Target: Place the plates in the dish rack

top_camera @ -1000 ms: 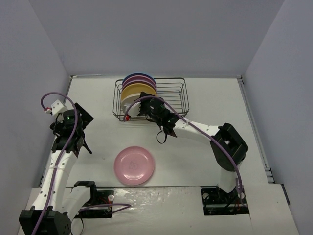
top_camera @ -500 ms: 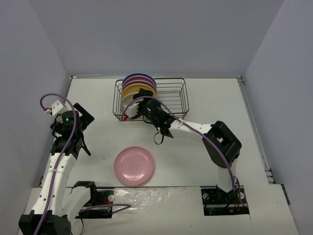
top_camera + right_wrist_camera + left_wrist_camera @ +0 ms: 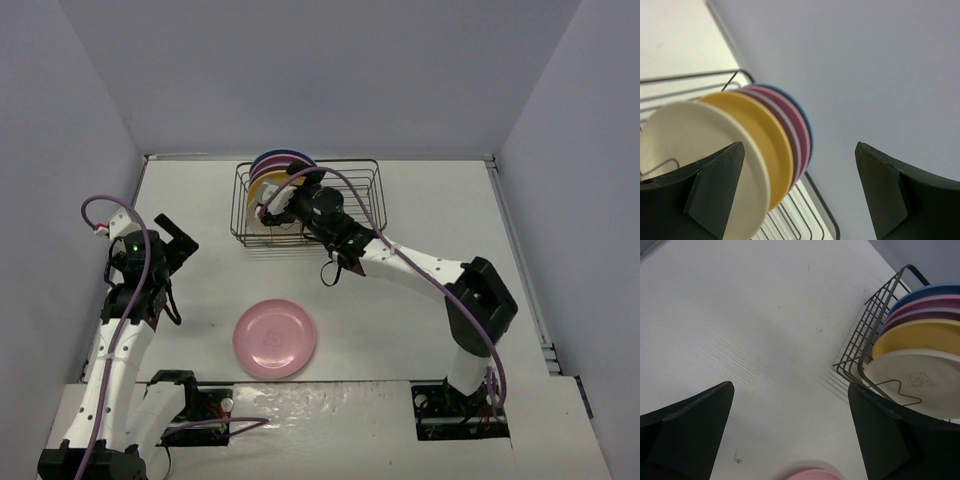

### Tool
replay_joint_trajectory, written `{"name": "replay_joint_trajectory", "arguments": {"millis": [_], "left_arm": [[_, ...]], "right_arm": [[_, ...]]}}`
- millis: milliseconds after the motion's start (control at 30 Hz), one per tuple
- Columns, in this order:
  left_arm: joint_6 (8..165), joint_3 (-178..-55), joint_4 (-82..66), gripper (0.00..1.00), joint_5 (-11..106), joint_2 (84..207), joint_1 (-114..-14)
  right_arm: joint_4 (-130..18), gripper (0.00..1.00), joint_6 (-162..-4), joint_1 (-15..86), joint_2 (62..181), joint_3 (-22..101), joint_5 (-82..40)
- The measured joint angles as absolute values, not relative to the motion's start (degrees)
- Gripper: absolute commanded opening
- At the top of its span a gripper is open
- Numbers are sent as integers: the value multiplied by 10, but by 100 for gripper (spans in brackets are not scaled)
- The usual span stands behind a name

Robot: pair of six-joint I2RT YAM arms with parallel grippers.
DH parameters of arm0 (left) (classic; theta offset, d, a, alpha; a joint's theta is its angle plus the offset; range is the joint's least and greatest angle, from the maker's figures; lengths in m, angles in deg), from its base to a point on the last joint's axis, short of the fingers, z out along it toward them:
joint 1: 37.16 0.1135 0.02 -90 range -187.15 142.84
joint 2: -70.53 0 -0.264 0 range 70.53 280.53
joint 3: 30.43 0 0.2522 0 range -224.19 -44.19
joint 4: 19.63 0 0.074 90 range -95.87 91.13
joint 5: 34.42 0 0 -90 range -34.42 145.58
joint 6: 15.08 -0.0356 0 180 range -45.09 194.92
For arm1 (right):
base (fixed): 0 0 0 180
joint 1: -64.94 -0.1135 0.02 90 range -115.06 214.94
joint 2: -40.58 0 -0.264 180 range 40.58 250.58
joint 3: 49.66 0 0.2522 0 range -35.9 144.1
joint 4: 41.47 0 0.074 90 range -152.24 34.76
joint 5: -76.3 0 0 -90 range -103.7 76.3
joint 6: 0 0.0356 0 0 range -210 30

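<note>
The black wire dish rack (image 3: 378,200) stands at the back of the table. Five plates stand on edge in its left end: blue (image 3: 807,125), pink, purple, yellow (image 3: 760,135) and cream (image 3: 685,135) nearest the front. My right gripper (image 3: 275,205) hovers over those plates, open, with nothing between its fingers (image 3: 715,185). A sixth, pink plate (image 3: 275,338) lies flat on the table in front. My left gripper (image 3: 178,268) hangs open to the left of it, empty. In the left wrist view the rack (image 3: 865,335) and the cream plate (image 3: 920,385) are at right.
Grey walls close in the table on three sides. The right half of the rack holds no plates. The right arm's elbow (image 3: 485,300) sits over the right side of the table. Purple cables run along both arms.
My right gripper has gone from shut to open, letting go of the cream plate in the rack, and moved back over the plates. The left arm shifted slightly.
</note>
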State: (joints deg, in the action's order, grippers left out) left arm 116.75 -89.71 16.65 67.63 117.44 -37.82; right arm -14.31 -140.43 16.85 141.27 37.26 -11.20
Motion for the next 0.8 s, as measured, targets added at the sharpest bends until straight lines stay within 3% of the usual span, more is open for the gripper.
{"name": "replay_joint_trajectory", "arguments": {"millis": [400, 600, 800], "left_arm": [[1215, -828, 262, 97, 536, 1083, -380], [1236, -714, 320, 97, 437, 1023, -412], [1277, -677, 354, 97, 439, 1029, -518]], "right_arm": [[-109, 100, -1097, 188, 1155, 281, -35], [-126, 100, -1017, 208, 1119, 199, 23], [-142, 100, -979, 227, 1086, 166, 44]]}}
